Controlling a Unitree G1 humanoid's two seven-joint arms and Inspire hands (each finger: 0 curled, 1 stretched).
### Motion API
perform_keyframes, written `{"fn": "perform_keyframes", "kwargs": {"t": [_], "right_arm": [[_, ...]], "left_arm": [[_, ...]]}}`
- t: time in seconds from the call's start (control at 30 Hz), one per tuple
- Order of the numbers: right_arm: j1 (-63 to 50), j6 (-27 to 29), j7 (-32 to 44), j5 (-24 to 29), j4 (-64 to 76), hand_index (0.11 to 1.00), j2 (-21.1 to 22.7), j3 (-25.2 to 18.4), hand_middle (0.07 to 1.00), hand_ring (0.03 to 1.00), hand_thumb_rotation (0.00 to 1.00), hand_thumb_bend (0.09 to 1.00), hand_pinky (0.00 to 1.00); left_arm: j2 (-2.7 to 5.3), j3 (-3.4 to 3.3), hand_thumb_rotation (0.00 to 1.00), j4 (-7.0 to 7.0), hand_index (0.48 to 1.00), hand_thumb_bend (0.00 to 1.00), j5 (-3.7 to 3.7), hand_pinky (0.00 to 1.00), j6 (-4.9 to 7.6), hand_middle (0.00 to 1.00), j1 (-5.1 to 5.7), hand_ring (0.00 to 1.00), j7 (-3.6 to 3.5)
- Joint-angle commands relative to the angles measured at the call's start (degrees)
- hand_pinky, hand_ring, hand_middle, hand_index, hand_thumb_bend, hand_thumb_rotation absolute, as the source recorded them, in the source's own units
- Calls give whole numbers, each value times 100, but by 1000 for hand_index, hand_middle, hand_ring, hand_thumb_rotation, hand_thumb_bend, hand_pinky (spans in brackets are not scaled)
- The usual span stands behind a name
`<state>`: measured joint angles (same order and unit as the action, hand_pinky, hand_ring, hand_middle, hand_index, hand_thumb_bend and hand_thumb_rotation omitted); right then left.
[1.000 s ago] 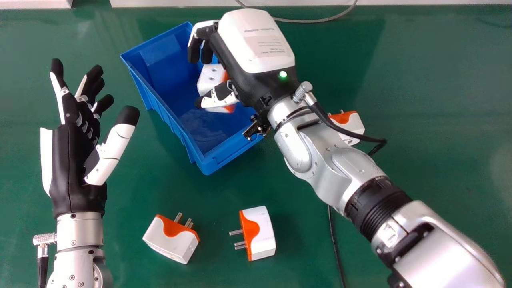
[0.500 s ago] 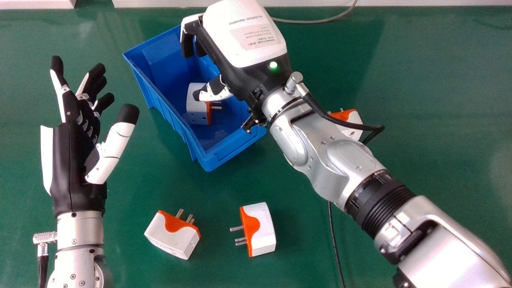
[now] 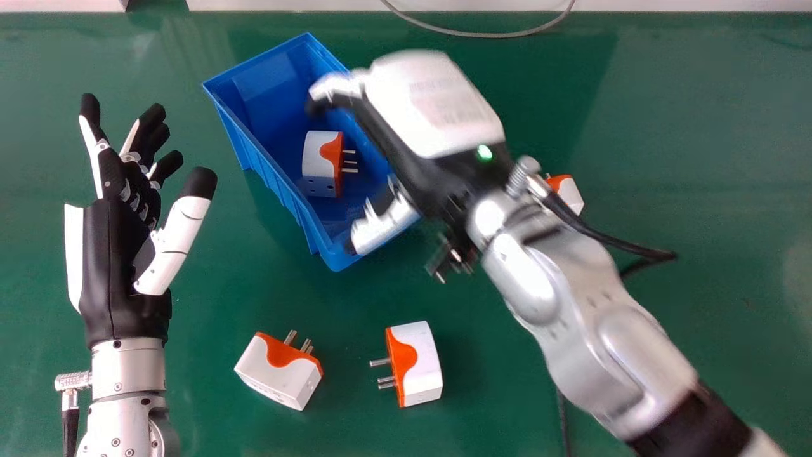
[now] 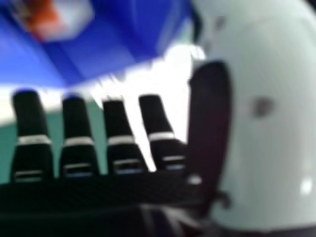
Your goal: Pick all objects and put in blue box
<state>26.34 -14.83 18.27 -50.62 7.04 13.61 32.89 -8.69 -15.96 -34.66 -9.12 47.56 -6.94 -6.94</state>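
Observation:
My right hand hangs over the right side of the blue box, its fingers relaxed and holding nothing. Inside the box lies one white and orange plug adapter, apart from the hand. In the right hand view my right hand has the blue box and a blurred white and orange adapter beyond its fingers. Two more adapters, a left one and a right one, lie on the near table. Another adapter is partly hidden behind the right forearm. My left hand stays open left of the box.
The green table carries everything. A grey cable curves along its far edge, and a black cable runs beside the right forearm near the front.
The adapter has left my right hand and come to rest in the box. That hand has since moved right and nearer, and its thumb has swung away from the adapter.

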Motion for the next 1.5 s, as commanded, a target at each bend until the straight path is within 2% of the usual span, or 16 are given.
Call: {"fn": "perform_keyframes", "kwargs": {"t": [0.0,0.1,0.27,0.37,0.47,0.67,0.83,0.93,1.0,1.07,1.1,1.2,1.23,1.33,1.4,1.47], "right_arm": [[-311,-545,1958,-505,2189,817,416,56,885,838,207,968,655],[-468,-866,2890,-747,2687,827,454,130,877,830,217,981,660],[-576,-1103,3921,-1157,2946,862,393,224,897,864,213,981,715],[-648,-1117,4339,-1484,2954,875,282,282,900,882,216,974,747],[-706,-1059,4541,-1721,2864,880,149,330,897,884,220,979,756],[-982,-904,4208,-1854,2446,873,-128,406,889,868,205,958,742],[-1243,-878,3722,-1799,1857,787,-394,475,812,768,138,877,674],[-1303,-859,3514,-1813,1540,679,-473,553,780,727,29,774,598],[-1346,-852,3361,-1798,1372,667,-512,575,772,720,18,750,581],[-1379,-873,3208,-1738,1180,661,-555,568,756,682,5,674,522],[-1389,-876,3155,-1715,1128,601,-565,565,745,661,47,614,503],[-1360,-836,3033,-1511,929,580,-574,506,741,654,62,593,496],[-1351,-832,3009,-1470,902,580,-571,491,741,654,62,593,496],[-1330,-869,3006,-1379,911,553,-559,463,617,544,31,556,431],[-1311,-896,3064,-1371,948,551,-547,456,597,512,25,547,416],[-1304,-898,3136,-1353,1092,545,-522,430,583,489,20,540,406]], "left_arm": [[42,33,530,230,909,788,-212,877,24,916,81,923,-152],[65,22,532,260,912,795,-238,879,-17,919,95,925,-177],[76,7,546,311,914,805,-210,878,-35,920,144,927,-190],[88,4,554,356,916,811,-282,881,-74,922,174,929,-250],[90,-2,554,381,916,819,-295,884,-105,922,199,931,-257],[88,-1,553,433,918,821,-243,884,-139,924,249,936,-241],[103,-6,554,484,915,831,-269,879,-175,920,274,932,-256],[100,-7,556,500,910,847,-266,879,-196,917,286,931,-263],[108,-9,557,524,910,847,-229,881,-217,917,303,932,-224],[109,-4,562,540,909,849,-234,882,-224,916,318,932,-234],[110,-3,561,551,910,848,-243,885,-231,917,325,934,-244],[125,-8,561,564,911,848,-310,885,-243,918,330,934,-290],[125,-11,561,573,911,848,-276,885,-247,918,336,934,-259],[127,-11,557,584,910,854,-288,885,-271,917,342,933,-265],[116,-14,556,586,910,856,-195,887,-258,918,348,934,-196],[124,-6,556,608,910,856,-231,886,-273,917,353,934,-220]]}}
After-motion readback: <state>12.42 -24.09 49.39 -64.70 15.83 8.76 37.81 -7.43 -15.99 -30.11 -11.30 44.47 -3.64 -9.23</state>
